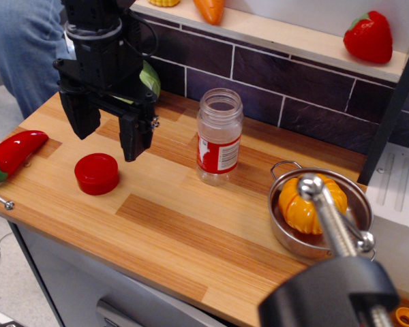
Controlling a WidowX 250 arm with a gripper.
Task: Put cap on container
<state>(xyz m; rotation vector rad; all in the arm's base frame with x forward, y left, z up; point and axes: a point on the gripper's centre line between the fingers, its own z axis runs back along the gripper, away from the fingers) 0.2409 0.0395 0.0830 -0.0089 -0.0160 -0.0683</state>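
The cap [96, 173] is a small round glossy red lid lying flat on the wooden counter at the left. The container [219, 137] is a clear jar with a red and white label, standing upright and uncapped near the middle of the counter. My black gripper [109, 133] hangs open and empty just above and slightly behind the cap, its two fingers [135, 138] spread wide. The jar stands well to the right of the gripper.
A red chili pepper [13, 154] lies at the counter's left edge. A steel pot [319, 213] holding an orange pumpkin toy sits at the right. A strawberry [368, 36] and a carrot [210, 9] rest on the back shelf. A metal clamp [330, 266] fills the lower right foreground.
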